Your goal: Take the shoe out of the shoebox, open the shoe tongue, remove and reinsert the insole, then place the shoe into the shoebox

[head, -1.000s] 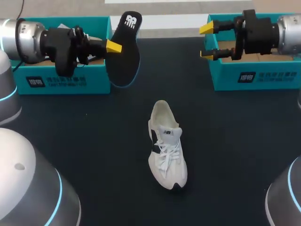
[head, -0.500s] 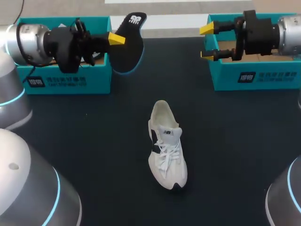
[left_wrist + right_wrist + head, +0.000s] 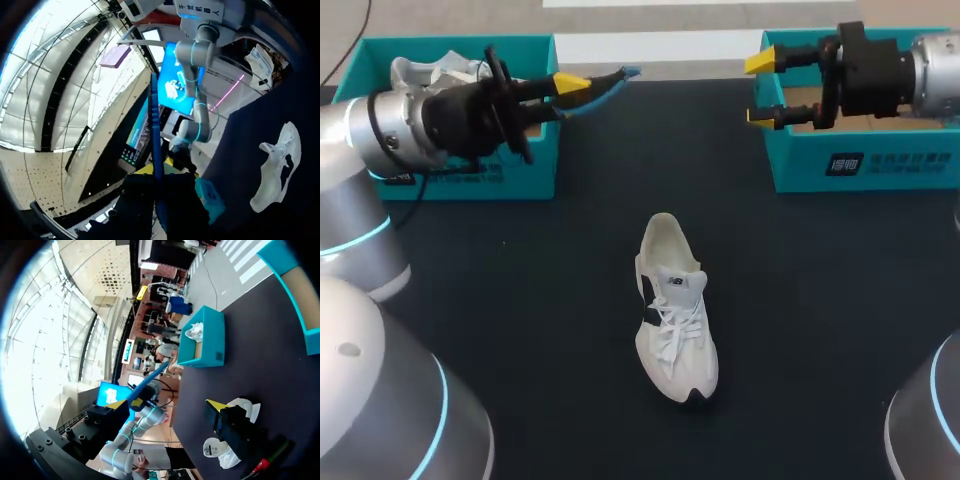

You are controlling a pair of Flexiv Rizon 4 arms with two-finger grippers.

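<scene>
A white shoe (image 3: 675,310) lies on the dark table mid-way, toe toward the near edge; it also shows as the shoe (image 3: 275,170) off to the side of my left gripper. My left gripper (image 3: 570,84) is shut on the black and blue insole (image 3: 605,82), held above the left teal shoebox's (image 3: 450,175) right end. The insole (image 3: 156,125) is edge-on, jutting out to the right from between the fingers. My right gripper (image 3: 760,90) hangs open and holds nothing at the left end of the right teal shoebox (image 3: 865,160). From the right gripper (image 3: 166,404), the insole (image 3: 150,377) shows ahead.
Something white and crumpled (image 3: 425,70) lies in the left box. The right box's brown inside (image 3: 820,105) shows behind my right gripper. Dark table surface (image 3: 520,300) spreads on both sides of the shoe.
My left wrist has turned, so the insole went from face-on to edge-on, and the gripper moved slightly up and to the right. The right arm and the shoe kept still.
</scene>
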